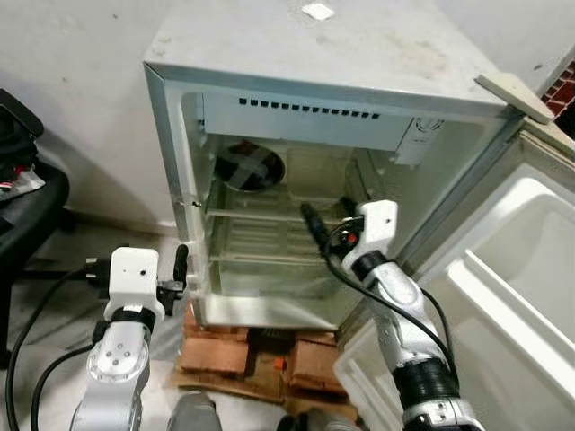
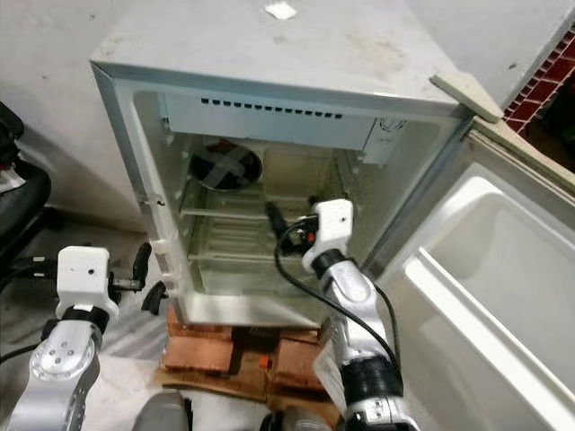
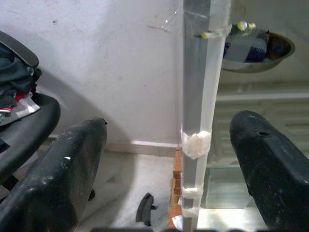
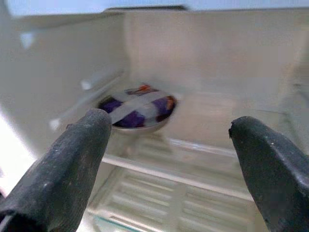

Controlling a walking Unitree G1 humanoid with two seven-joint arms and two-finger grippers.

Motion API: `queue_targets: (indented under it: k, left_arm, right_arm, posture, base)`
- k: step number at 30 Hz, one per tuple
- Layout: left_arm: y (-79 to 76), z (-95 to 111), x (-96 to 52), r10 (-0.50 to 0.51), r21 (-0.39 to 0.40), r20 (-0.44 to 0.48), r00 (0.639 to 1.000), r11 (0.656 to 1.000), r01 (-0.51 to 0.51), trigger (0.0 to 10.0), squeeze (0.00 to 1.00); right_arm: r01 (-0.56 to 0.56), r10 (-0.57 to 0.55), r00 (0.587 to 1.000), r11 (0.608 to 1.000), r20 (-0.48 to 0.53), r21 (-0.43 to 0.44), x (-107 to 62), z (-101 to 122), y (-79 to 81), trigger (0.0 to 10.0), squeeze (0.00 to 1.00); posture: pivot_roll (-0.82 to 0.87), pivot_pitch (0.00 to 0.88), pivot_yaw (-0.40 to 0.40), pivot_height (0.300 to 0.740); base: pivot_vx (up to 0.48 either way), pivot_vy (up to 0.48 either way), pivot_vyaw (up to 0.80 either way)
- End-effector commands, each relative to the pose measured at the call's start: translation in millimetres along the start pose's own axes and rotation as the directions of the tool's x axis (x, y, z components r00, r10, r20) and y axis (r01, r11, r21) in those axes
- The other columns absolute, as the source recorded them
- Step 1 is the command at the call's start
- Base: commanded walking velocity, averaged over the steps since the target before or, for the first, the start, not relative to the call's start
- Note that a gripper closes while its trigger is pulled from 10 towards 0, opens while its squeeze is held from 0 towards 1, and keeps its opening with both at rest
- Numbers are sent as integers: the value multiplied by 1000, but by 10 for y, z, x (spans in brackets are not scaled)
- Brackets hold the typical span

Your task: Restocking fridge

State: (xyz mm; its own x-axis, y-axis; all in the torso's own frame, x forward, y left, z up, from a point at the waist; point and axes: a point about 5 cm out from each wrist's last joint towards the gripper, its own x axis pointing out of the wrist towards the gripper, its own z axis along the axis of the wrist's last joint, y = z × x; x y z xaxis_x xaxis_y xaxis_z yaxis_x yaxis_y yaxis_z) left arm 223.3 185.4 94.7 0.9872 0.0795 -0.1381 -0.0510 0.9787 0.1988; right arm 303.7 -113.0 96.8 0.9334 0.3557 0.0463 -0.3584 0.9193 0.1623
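A small grey fridge (image 1: pixel 359 72) stands open on bricks. On its upper shelf, back left, sits a metal bowl (image 1: pixel 249 167) with tape crossed over its top, also seen as the bowl (image 4: pixel 137 107) past my right fingers. My right gripper (image 1: pixel 329 215) reaches into the fridge mouth at the middle shelf's height, open and empty, short of the bowl. My left gripper (image 1: pixel 180 278) is open at the fridge's left front edge. In the left wrist view that edge post (image 3: pixel 195 121) stands between the two fingers, untouched.
The fridge door (image 1: pixel 521 269) swings wide open on the right, its white inner bins facing me. Red bricks (image 1: pixel 216 350) prop the fridge up. A black chair (image 1: pixel 27 206) with clothes stands at the left. Black cables (image 1: pixel 27 341) hang from my arms.
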Motion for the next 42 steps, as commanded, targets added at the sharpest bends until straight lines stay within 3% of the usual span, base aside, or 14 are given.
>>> queue_targets:
  k: [1, 12, 34, 42]
  left_arm:
    - [-65, -5, 30, -34, 8, 5, 999, 999, 34, 10000, 0]
    - [-163, -59, 43, -64, 2, 4, 998, 998, 64, 10000, 0]
    - [-132, -30, 96, -71, 16, 25, 997, 997, 70, 10000, 0]
    - [-66, -8, 118, -61, 25, 43, 997, 998, 60, 10000, 0]
  right_arm:
    - [9, -9, 1000, 1000, -3, 3, -52, 21, -5, 10000, 0]
    - [42, -42, 999, 999, -27, 7, -106, 56, -35, 10000, 0]
    - [80, -80, 996, 997, -31, 17, -102, 111, -84, 10000, 0]
    - [220, -221, 975, 975, -33, -25, -193, 104, -299, 10000, 0]
  posture:
    - [198, 0, -109, 740]
    - [183, 0, -111, 740]
    - [163, 0, -103, 740]
    - [163, 0, -91, 740]
  base:
    - [0, 0, 0]
    - [-338, 0, 0]
    - [-370, 0, 0]
    - [-137, 0, 0]
